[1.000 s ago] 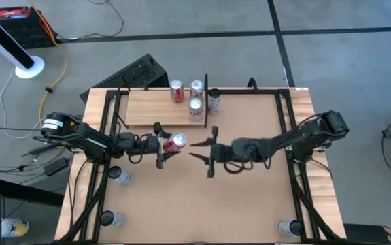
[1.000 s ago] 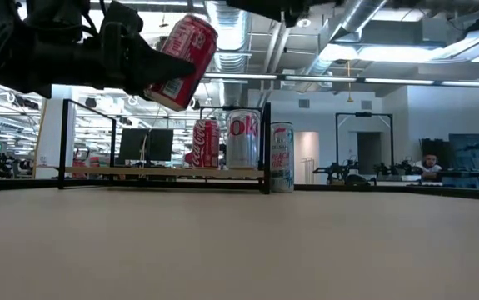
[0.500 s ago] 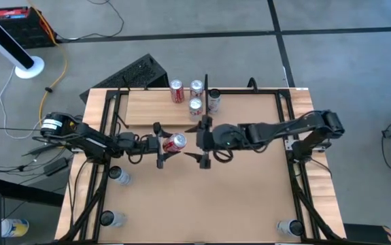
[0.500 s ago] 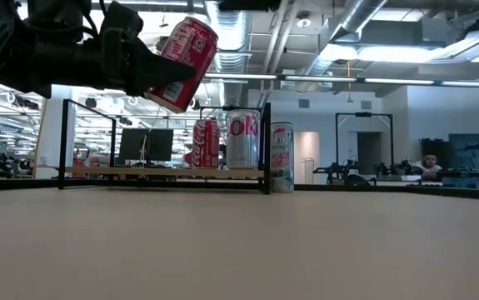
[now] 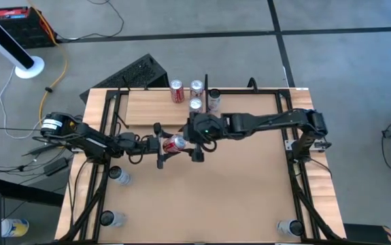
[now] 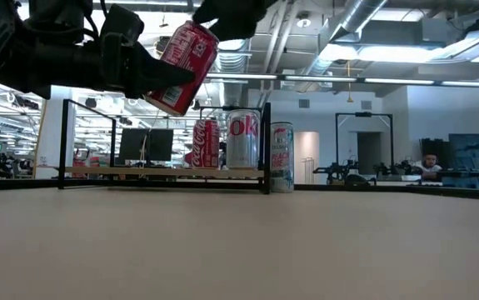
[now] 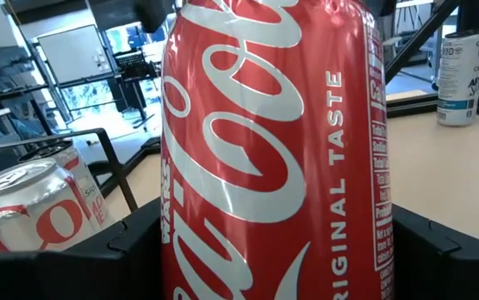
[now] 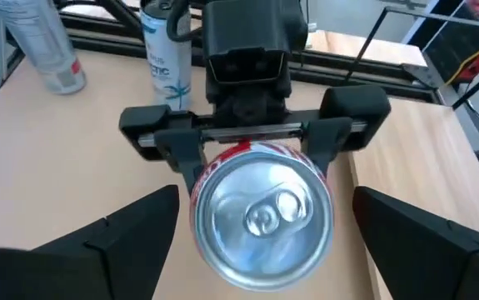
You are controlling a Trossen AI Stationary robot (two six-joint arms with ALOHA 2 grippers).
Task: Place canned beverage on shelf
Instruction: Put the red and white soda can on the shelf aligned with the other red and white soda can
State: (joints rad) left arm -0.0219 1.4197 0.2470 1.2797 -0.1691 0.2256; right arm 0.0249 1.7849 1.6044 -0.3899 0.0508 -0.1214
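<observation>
Here the left gripper point(image 5: 162, 144) pinched a red cola can point(image 5: 175, 143), held tilted in the air above the table point(image 5: 249, 197), just in front of the shelf point(image 5: 147, 107). The right gripper point(image 5: 194, 141) had fingers spread wide on both sides of the can's top, w/o touching it. Three other cans point(image 5: 195, 103) stood on the shelf near its black end piece point(image 5: 205, 95).

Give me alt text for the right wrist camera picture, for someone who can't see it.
A red can faces the camera top-on, clamped by the left gripper, while the right gripper's open dark fingers flank it. Behind, on the tan table, stand a silver can and a pale can.
</observation>
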